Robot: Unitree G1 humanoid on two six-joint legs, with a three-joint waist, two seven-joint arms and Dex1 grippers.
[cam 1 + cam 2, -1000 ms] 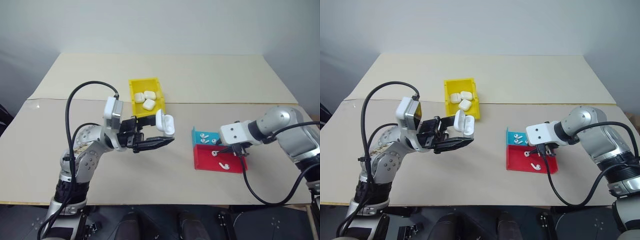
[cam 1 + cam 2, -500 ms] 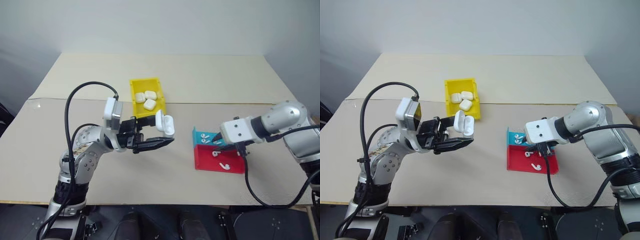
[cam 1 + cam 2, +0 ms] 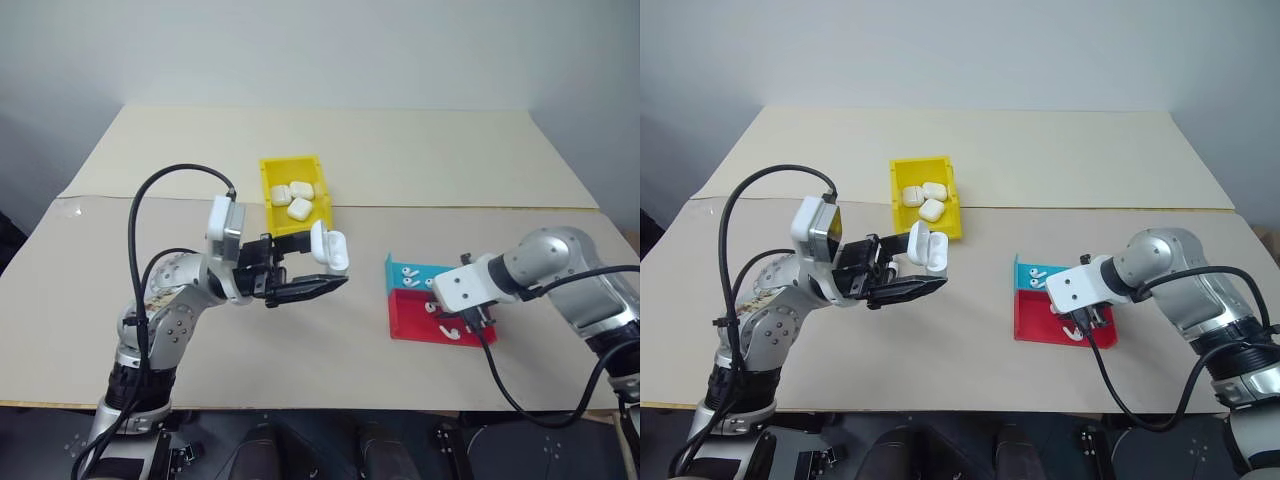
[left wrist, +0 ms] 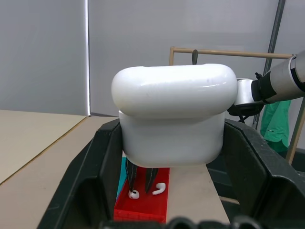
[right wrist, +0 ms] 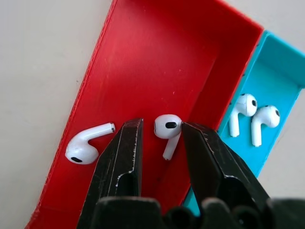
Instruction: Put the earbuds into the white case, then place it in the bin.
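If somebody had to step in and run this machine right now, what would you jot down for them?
Left gripper: shut on the small glossy white earbud case, lid open, held above the table.
Right gripper: open, fingers either side of one tiny white stemmed earbud in the shallow red tray; not gripped yet.
Another earbud lies beside it; three more sit in the blue tray.
Small yellow plastic bin holds three white cases.
Left: load earbuds, bin the case.
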